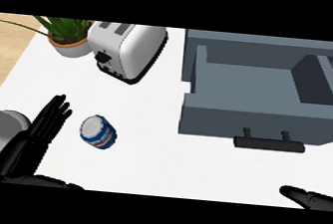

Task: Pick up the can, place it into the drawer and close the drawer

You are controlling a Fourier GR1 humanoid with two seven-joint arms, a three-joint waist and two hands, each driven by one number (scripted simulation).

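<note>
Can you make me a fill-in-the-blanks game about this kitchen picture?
1. The drawer is ____, not closed.
2. The can stands nearest the robot's ____ hand.
3. Beside the toaster stands a potted ____.
4. Inside, the drawer holds ____.

Missing words: open; left; plant; nothing

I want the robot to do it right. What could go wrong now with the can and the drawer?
1. The can stands just beside the open left hand; a bump might tip it over.
2. The drawer is open far to the right, so the can has a long trip and could hit its front wall.
3. The toaster stands near the can and could get nudged.
</note>
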